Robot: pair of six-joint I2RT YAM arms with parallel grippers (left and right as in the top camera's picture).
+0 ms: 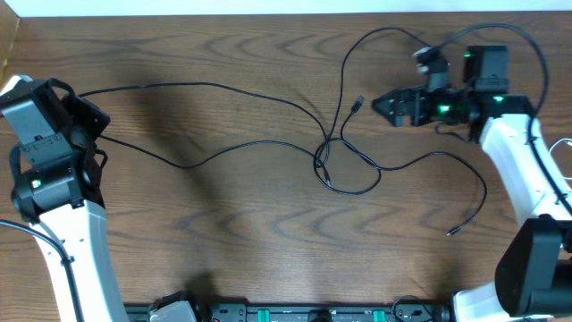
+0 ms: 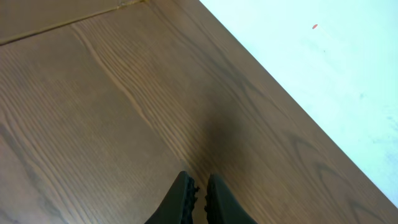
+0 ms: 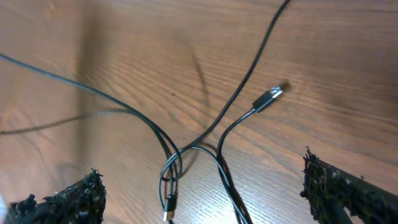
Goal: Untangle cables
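Thin black cables (image 1: 223,89) sprawl across the wooden table and cross in a tangle (image 1: 326,163) right of centre. One plug end (image 1: 357,103) lies just left of my right gripper (image 1: 386,105), and another (image 1: 451,233) lies at the lower right. In the right wrist view the tangle (image 3: 186,152) sits between the wide-open fingers (image 3: 339,186) of the right gripper (image 3: 202,199), with one plug (image 3: 268,98) beyond and a second plug (image 3: 169,208) close by. My left gripper (image 2: 200,186) is shut over bare wood at the far left, with a black cable in it.
The table's edge (image 2: 292,106) runs close to the left gripper, with a pale surface beyond it. A thin white cord (image 1: 561,148) shows at the right edge behind the right arm (image 1: 523,161). Equipment lines the front edge (image 1: 295,313).
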